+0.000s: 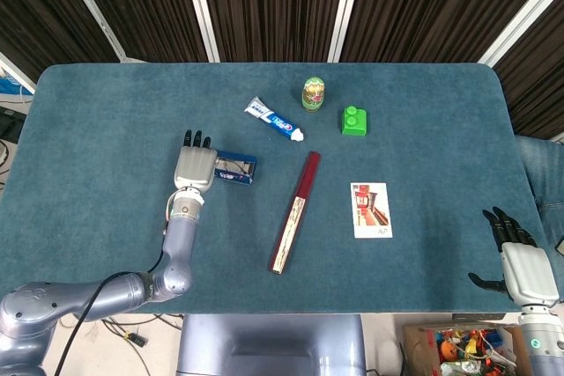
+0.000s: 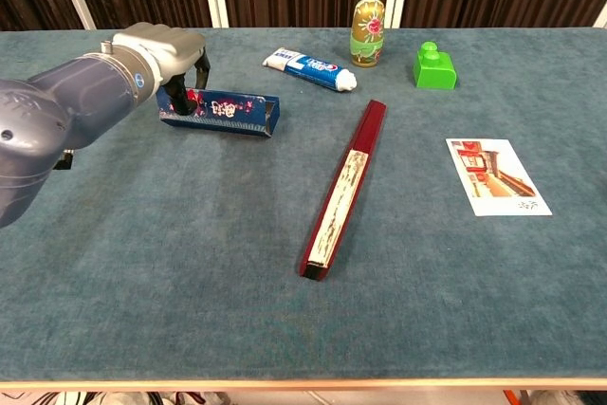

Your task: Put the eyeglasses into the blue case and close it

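Blue felt tabletop (image 1: 106,129) is carrying the blue case (image 2: 232,113), which is lying left of centre, just beside the toothpaste tube (image 2: 311,67). Left hand (image 2: 166,56) is gripping the case's left end with fingers curled down over it; glasses are partly visible in the case. Right hand (image 1: 520,261) is hanging off the table's right edge, fingers spread, holding nothing.

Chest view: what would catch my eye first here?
Probably the big grey left hand at the table's left, its fingers on the end of a blue case. Next comes the long red folded fan lying in the middle, with a toothpaste tube and a painted doll behind it.
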